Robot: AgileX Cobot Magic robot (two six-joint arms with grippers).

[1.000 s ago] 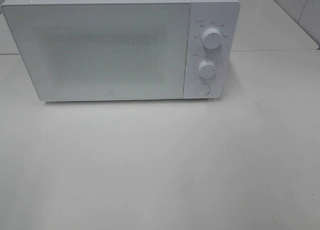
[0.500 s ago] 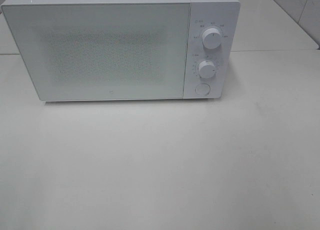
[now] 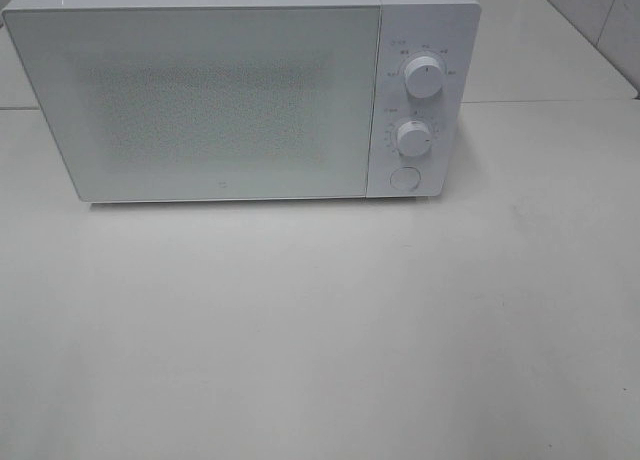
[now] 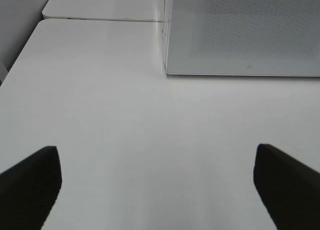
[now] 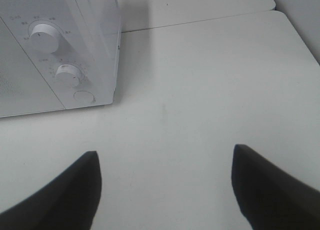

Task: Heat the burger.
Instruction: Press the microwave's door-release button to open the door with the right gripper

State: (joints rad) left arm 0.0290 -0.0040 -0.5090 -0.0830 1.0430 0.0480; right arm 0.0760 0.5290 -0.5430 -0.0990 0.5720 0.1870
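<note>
shut microwave (image 3: 220, 100) being viewed across a white table (image 3: 320, 330).
left gripper (image 4: 155, 152) is being held wide open and right gripper part open, microwave beyond the jaws.

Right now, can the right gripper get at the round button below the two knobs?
Probably yes. The right gripper is open and empty, the button faces it on the front of the microwave, and only bare table shows between them. Whether the arm stretches that far I cannot tell.

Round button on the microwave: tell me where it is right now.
In the exterior high view, the round button sits at the bottom of the control panel at the right end of the microwave, directly below the lower knob.
</note>
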